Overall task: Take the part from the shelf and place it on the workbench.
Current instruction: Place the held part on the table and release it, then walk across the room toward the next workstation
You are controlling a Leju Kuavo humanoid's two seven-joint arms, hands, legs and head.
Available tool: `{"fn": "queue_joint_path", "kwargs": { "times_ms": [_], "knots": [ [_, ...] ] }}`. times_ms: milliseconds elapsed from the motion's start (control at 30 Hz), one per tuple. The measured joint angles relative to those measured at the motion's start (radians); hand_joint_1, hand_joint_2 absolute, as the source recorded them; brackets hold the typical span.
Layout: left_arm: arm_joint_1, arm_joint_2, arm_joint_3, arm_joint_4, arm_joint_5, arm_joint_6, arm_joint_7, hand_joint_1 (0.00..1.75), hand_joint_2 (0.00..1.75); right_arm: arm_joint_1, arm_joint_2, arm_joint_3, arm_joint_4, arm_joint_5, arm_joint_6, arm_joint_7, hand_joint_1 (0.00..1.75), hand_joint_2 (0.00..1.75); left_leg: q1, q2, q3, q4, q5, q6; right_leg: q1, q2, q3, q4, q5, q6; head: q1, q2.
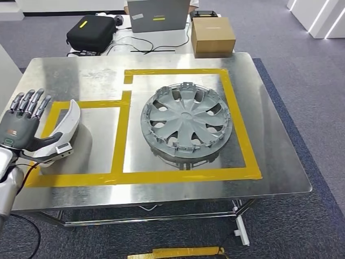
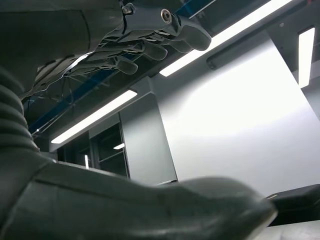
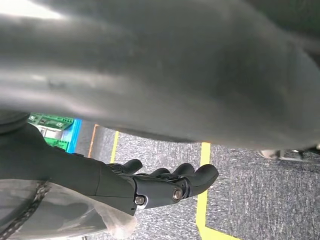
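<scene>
A white curved part (image 1: 66,128) lies on the metal workbench (image 1: 276,135), inside the small yellow-taped box at its left end. My left hand (image 1: 22,129) is right beside the part on its left, fingers straight and spread, with the thumb reaching along the part's near edge. In the left wrist view the fingers (image 2: 151,30) and thumb (image 2: 151,210) stand far apart with nothing between them. My right hand (image 3: 158,182) hangs over the carpet, fingers loosely extended and holding nothing.
A grey wheel cover (image 1: 186,121) fills the large yellow-taped box at the bench's middle. Behind the bench a white table carries a black case (image 1: 90,32), a laptop (image 1: 158,15) and a cardboard box (image 1: 212,35). Grey carpet surrounds the bench.
</scene>
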Motion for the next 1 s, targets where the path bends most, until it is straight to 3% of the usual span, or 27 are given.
{"fn": "queue_joint_path", "kwargs": {
  "times_ms": [33, 67, 133, 200, 333, 400, 467, 500, 533, 567, 667, 700, 800, 867, 933, 1000],
  "knots": [
    [0.0, -0.002, -0.001, 0.0, 0.0, 0.0, 0.0, 0.0, 0.0, 0.001, 0.0, 0.0, 0.0, -0.002, 0.001, 0.0, 0.0, 0.0, -0.001, 0.0, 0.0, 0.001, 0.001, 0.001, 0.0, 0.0, -0.006, 0.013, 0.005, -0.001, 0.0, 0.0],
    [0.0, -0.003, -0.002, -0.001, 0.0, 0.0, 0.0, 0.0, 0.0, 0.002, 0.0, 0.0, 0.0, -0.003, 0.002, 0.0, 0.0, 0.0, -0.002, 0.0, 0.0, 0.001, 0.001, 0.0, 0.0, 0.0, 0.007, -0.012, 0.026, -0.004, 0.0, 0.0],
    [0.0, -0.005, -0.003, -0.003, 0.003, 0.0, -0.002, 0.0, 0.0, 0.002, 0.0, 0.0, 0.0, -0.005, 0.003, 0.001, 0.0, 0.0, -0.004, -0.001, 0.002, 0.001, 0.002, -0.001, 0.001, 0.0, 0.075, -0.146, 0.09, -0.014, 0.0, 0.0],
    [-0.002, -0.005, -0.004, -0.006, 0.009, 0.0, -0.007, 0.0, 0.0, 0.0, 0.0, 0.0, 0.0, -0.005, 0.004, 0.0, 0.0, 0.0, -0.008, -0.002, -0.003, 0.004, 0.005, -0.007, 0.004, 0.001, 0.13, -0.248, 0.122, -0.021, -0.001, 0.0],
    [-0.001, -0.009, -0.005, -0.009, 0.011, 0.0, -0.017, 0.0, 0.0, 0.001, 0.0, 0.0, 0.0, -0.005, 0.004, -0.001, 0.0, 0.0, -0.006, -0.001, -0.011, 0.008, 0.003, -0.03, 0.004, 0.001, 0.135, -0.269, 0.137, -0.035, -0.002, 0.0],
    [-0.002, -0.008, -0.004, -0.01, 0.012, 0.0, -0.017, 0.0, 0.0, 0.001, 0.0, 0.0, 0.001, -0.004, 0.004, 0.0, 0.0, 0.0, -0.004, -0.001, -0.028, 0.065, -0.052, -0.04, 0.0, -0.002, 0.129, -0.277, 0.148, -0.046, -0.005, 0.0],
    [-0.001, -0.008, -0.005, -0.01, 0.012, 0.0, -0.019, 0.0, 0.0, 0.002, 0.0, 0.0, 0.001, -0.002, 0.005, 0.0, 0.0, 0.0, -0.003, -0.001, -0.065, 0.189, -0.133, -0.047, 0.001, -0.004, 0.117, -0.277, 0.158, -0.051, -0.007, 0.0],
    [0.001, -0.008, -0.005, -0.01, 0.012, 0.0, -0.02, 0.0, 0.0, 0.002, 0.0, 0.0, 0.001, -0.001, 0.005, 0.0, 0.0, 0.0, -0.002, -0.001, -0.077, 0.243, -0.161, -0.05, 0.001, -0.005, 0.109, -0.277, 0.164, -0.051, -0.007, 0.0],
    [0.003, -0.009, -0.005, -0.01, 0.012, 0.0, -0.022, 0.0, 0.0, 0.002, 0.0, 0.0, 0.001, 0.0, 0.006, 0.0, 0.0, 0.0, -0.002, -0.001, -0.076, 0.266, -0.171, -0.051, 0.002, -0.005, 0.1, -0.276, 0.171, -0.052, -0.007, 0.0],
    [0.004, -0.009, -0.004, -0.01, 0.012, 0.0, -0.025, 0.0, 0.0, 0.002, 0.0, 0.0, 0.001, 0.002, 0.006, 0.0, 0.0, 0.0, -0.002, -0.001, -0.056, 0.249, -0.161, -0.05, 0.002, -0.005, 0.091, -0.276, 0.179, -0.051, -0.007, 0.0],
    [0.003, -0.008, -0.003, -0.01, 0.012, 0.0, -0.032, 0.0, 0.0, 0.002, 0.0, 0.0, 0.002, 0.007, 0.007, 0.0, 0.0, 0.0, -0.004, -0.001, 0.072, 0.049, -0.094, -0.042, 0.004, -0.004, 0.071, -0.274, 0.201, -0.044, -0.007, 0.0],
    [0.002, -0.008, -0.002, -0.01, 0.011, 0.0, -0.034, 0.0, 0.0, 0.002, 0.0, 0.0, 0.002, 0.009, 0.007, 0.0, 0.0, 0.0, -0.006, -0.002, 0.098, -0.001, -0.083, -0.037, 0.005, -0.004, 0.066, -0.274, 0.208, -0.038, -0.006, 0.0],
    [0.004, -0.01, -0.002, -0.01, 0.01, 0.0, -0.036, 0.0, 0.0, 0.004, 0.0, 0.0, 0.002, 0.01, 0.006, 0.0, 0.0, 0.0, -0.012, -0.003, 0.099, -0.026, -0.065, -0.017, 0.004, -0.004, 0.059, -0.28, 0.231, -0.02, -0.006, 0.0],
    [0.004, -0.012, -0.003, -0.011, 0.008, 0.0, -0.037, 0.0, 0.0, 0.006, 0.0, 0.0, 0.002, 0.012, 0.005, 0.0, 0.0, 0.0, -0.009, 0.0, 0.085, -0.03, -0.043, -0.001, 0.002, -0.004, 0.044, -0.267, 0.207, -0.009, -0.005, 0.0],
    [0.006, -0.014, -0.004, -0.014, 0.003, 0.0, -0.037, 0.0, 0.0, 0.007, 0.0, 0.0, 0.002, 0.013, 0.005, 0.0, 0.0, 0.0, -0.006, 0.003, 0.06, -0.032, -0.02, 0.01, 0.0, -0.004, 0.01, -0.178, 0.116, 0.0, -0.003, 0.0],
    [0.011, -0.016, -0.005, -0.015, -0.002, 0.0, -0.035, 0.0, 0.0, 0.008, 0.0, 0.0, 0.002, 0.014, 0.005, 0.0, 0.0, 0.0, -0.007, 0.004, 0.031, -0.031, 0.001, 0.012, -0.001, -0.004, -0.023, -0.041, 0.032, 0.005, -0.002, 0.0]
  ]
}}
